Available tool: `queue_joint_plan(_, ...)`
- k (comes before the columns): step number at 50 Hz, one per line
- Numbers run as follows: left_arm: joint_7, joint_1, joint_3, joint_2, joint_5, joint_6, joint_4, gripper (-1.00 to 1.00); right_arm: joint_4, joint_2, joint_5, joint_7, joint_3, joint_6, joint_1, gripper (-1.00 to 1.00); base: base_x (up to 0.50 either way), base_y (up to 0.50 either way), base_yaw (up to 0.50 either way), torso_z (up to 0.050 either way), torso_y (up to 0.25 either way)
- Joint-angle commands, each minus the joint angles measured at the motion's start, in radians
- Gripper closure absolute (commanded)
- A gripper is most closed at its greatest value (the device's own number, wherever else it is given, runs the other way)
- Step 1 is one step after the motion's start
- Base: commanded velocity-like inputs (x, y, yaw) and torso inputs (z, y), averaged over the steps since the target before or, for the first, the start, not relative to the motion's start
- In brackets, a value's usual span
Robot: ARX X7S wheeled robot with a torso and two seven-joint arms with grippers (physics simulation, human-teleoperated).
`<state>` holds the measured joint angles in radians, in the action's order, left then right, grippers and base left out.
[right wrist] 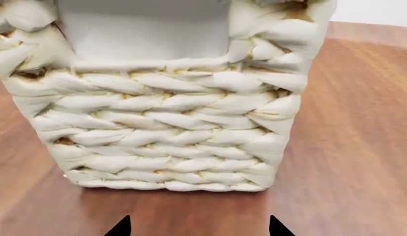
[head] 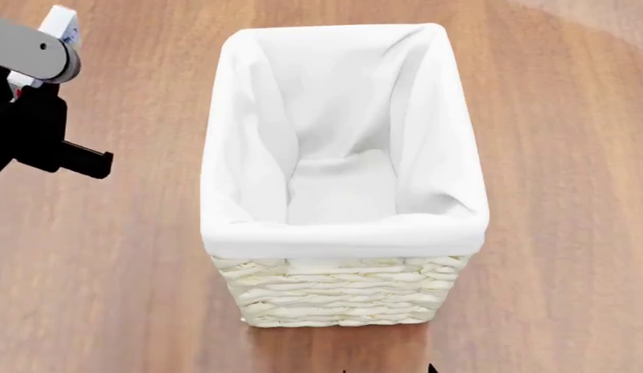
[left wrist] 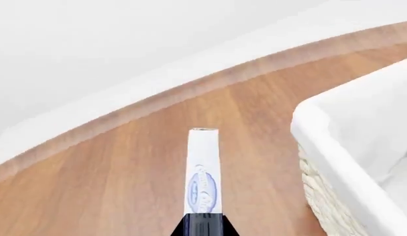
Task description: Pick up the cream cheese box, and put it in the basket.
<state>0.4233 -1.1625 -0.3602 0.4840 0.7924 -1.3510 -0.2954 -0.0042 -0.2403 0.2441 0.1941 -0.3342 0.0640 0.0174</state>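
A warm brown wood-grain floor (head: 570, 194) meets a plain white wall (left wrist: 92, 44).

cream cheese box (left wrist: 203, 189) | blue oval logo | script blurred, unreadable

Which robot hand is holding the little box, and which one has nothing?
The left tool holds the small thin white cream cheese box with the blue oval logo, beside the cream-white woven wicker basket. The right tool is open and empty, facing the basket's wall.

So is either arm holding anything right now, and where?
The left gripper holds the cream cheese box by one end, beside the basket. The right holds nothing.
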Motion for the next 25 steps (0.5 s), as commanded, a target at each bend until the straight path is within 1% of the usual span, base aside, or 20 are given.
queue_joint_plan(1,0.357,-0.492,-0.223,0.1,0.706,-0.216,0.03,1.0,0.016,-0.002,-0.001,0.001,-0.008,0.009,0.002,-1.0,0.0,0.0,0.0,0.0,0.0)
queue_joint_plan(2,0.385,-0.519,-0.238,0.1,0.746,-0.211,0.044,1.0,0.017,-0.002,0.003,-0.002,-0.009,0.01,0.002,-1.0,0.0,0.0,0.0,0.0,0.0)
queue_joint_plan(3,0.407,-0.58,-0.282,0.098,0.8,-0.215,0.067,1.0,0.023,-0.001,-0.001,-0.001,-0.011,0.015,0.002,-1.0,0.0,0.0,0.0,0.0,0.0)
queue_joint_plan(4,0.428,-0.601,-0.297,0.096,0.831,-0.208,0.084,1.0,0.023,-0.001,0.0,-0.002,-0.012,0.017,0.0,-1.0,0.0,0.0,0.0,0.0,0.0)
queue_joint_plan(5,0.419,-0.63,-0.322,0.093,0.856,-0.21,0.091,1.0,0.023,-0.002,0.001,-0.004,-0.013,0.019,-0.001,-1.0,0.0,0.0,0.0,0.0,0.0)
queue_joint_plan(6,0.424,-0.651,-0.349,0.092,0.865,-0.209,0.091,1.0,0.026,-0.001,0.0,-0.003,-0.014,0.02,0.0,-1.0,0.0,0.0,0.0,0.0,0.0)
queue_joint_plan(7,0.442,-0.686,-0.38,0.077,0.905,-0.209,0.114,1.0,0.031,0.0,-0.002,-0.005,-0.018,0.024,0.0,-1.0,0.0,0.0,0.0,0.0,0.0)
queue_joint_plan(8,0.419,-0.703,-0.397,0.074,0.896,-0.207,0.098,1.0,0.033,0.001,-0.005,-0.004,-0.02,0.024,0.001,-1.0,0.0,0.0,0.0,0.0,0.0)
queue_joint_plan(10,0.419,-0.744,-0.449,0.061,0.91,-0.208,0.117,1.0,0.035,0.002,-0.003,-0.008,-0.025,0.025,0.001,-1.0,0.0,0.0,0.0,0.0,0.0)
queue_joint_plan(11,0.4,-0.776,-0.499,0.043,0.93,-0.213,0.13,1.0,0.043,0.003,-0.005,-0.011,-0.029,0.03,0.002,-1.0,0.0,0.0,0.0,0.0,0.0)
queue_joint_plan(14,0.353,-0.809,-0.54,0.021,0.959,-0.201,0.12,1.0,0.047,0.003,0.003,-0.015,-0.028,0.034,0.004,-1.0,0.0,0.0,0.0,0.0,0.0)
queue_joint_plan(18,0.291,-0.824,-0.547,-0.024,0.996,-0.173,0.116,1.0,0.045,-0.002,0.007,-0.018,-0.028,0.045,-0.005,-1.0,0.0,0.0,0.0,0.0,0.0)
queue_joint_plan(20,0.256,-0.817,-0.558,-0.057,0.989,-0.17,0.096,1.0,0.046,-0.003,0.011,-0.02,-0.028,0.05,-0.008,-1.0,0.0,0.0,0.0,0.0,0.0)
queue_joint_plan(25,0.221,-0.817,-0.608,-0.144,0.977,-0.162,0.112,1.0,0.057,-0.003,0.014,-0.027,-0.032,0.061,-0.007,-1.0,0.0,0.0,0.0,0.0,0.0)
